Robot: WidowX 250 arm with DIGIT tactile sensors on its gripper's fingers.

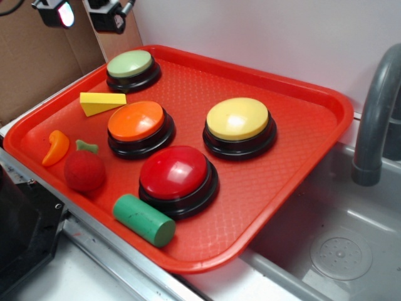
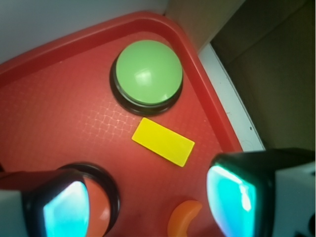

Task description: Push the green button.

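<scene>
Btn: round pale-green domed push button (image 1: 130,64) w/ glossy black base, upper left of exterior frame, far corner of red plastic tray (image 1: 294,157).
Gripper (image 2: 148,202): fingers wide apart, holding nothing, above tray.
Cut off: gripper mostly out of exterior frame; orange domed button (image 2: 96,207) half hidden by finger in wrist view.

Red plastic tray (image 1: 301,163), orange button (image 1: 136,121), yellow button (image 1: 237,118), red button (image 1: 173,171), yellow wedge block (image 1: 100,102), dark green wooden cylinder (image 1: 144,219), red toy fruit (image 1: 84,170), orange toy pepper (image 1: 56,147), grey sink (image 1: 351,251), grey faucet (image 1: 376,113).
</scene>
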